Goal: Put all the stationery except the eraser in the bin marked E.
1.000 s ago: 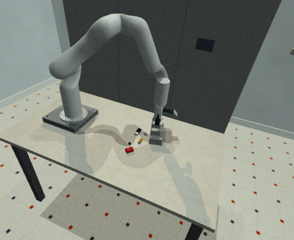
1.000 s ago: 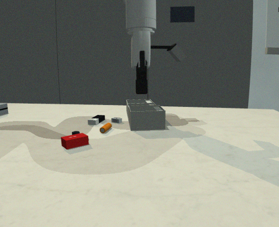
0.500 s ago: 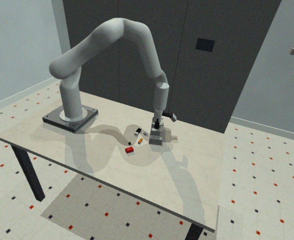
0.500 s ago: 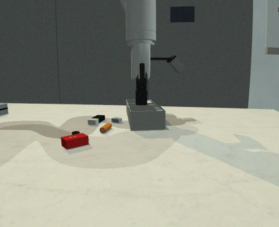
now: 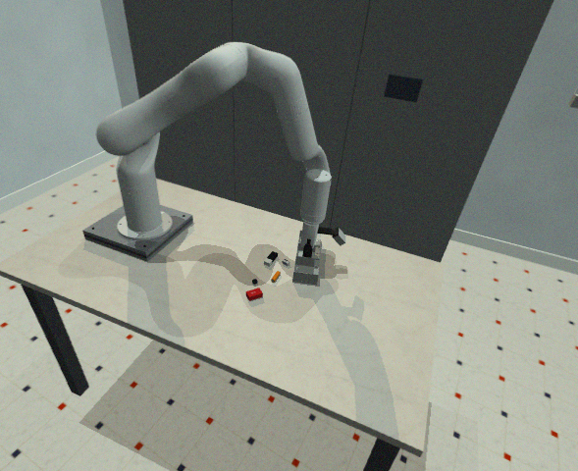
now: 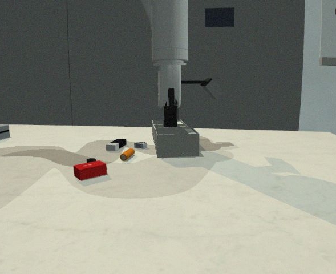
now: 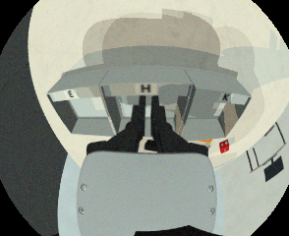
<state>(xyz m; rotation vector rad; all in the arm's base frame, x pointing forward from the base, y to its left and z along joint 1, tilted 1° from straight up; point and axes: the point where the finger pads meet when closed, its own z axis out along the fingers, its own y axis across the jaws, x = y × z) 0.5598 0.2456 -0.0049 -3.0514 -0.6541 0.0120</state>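
A grey row of bins [image 5: 307, 268] [image 6: 175, 140] stands mid-table. In the wrist view its compartments are marked E [image 7: 70, 93], H [image 7: 144, 87] and K [image 7: 225, 97]. My gripper [image 5: 307, 251] [image 6: 170, 124] [image 7: 148, 103] hangs straight down, low over compartment H. Its fingers are slightly open, and I see nothing between them. Left of the bins lie an orange cylinder [image 5: 276, 276] [image 6: 127, 154], a black-and-white block [image 5: 270, 257] [image 6: 116, 144], a small grey block [image 5: 285, 262] [image 6: 140, 144], a red box [image 5: 254, 293] [image 6: 89, 169] [image 7: 225, 146] and a small black thing [image 5: 254, 281] [image 6: 90, 160].
The arm's base plate [image 5: 137, 232] is bolted at the table's far left corner. A dark cabinet wall [image 5: 340, 101] stands right behind the table. The loose things lie at varying distances from the bins' left side.
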